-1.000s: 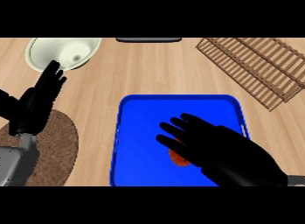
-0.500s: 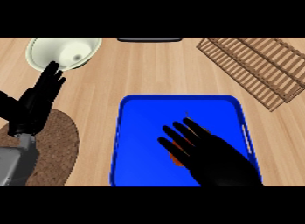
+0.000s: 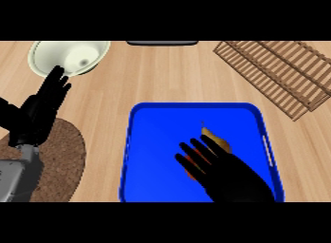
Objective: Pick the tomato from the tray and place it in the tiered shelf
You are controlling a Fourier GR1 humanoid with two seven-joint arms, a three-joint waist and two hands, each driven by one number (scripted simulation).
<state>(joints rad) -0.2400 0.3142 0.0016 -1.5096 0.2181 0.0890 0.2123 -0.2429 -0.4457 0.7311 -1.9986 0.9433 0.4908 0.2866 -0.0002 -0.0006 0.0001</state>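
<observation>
The orange-red tomato (image 3: 219, 141) lies in the blue rectangular tray (image 3: 157, 142), near its middle from left to right, mostly covered by the right hand (image 3: 227, 173), so only orange-red patches show between and beside the fingers. That black hand enters from the lower edge over the tray with fingers straight and spread, not curled round the tomato. The slatted wooden tiered shelf (image 3: 290, 71) lies at the upper right, well apart from the tray. The left hand (image 3: 35, 114) rests open at the left, fingers up, above a round brown woven mat (image 3: 63, 152). A cream bowl (image 3: 68, 56) sits near the top left.
</observation>
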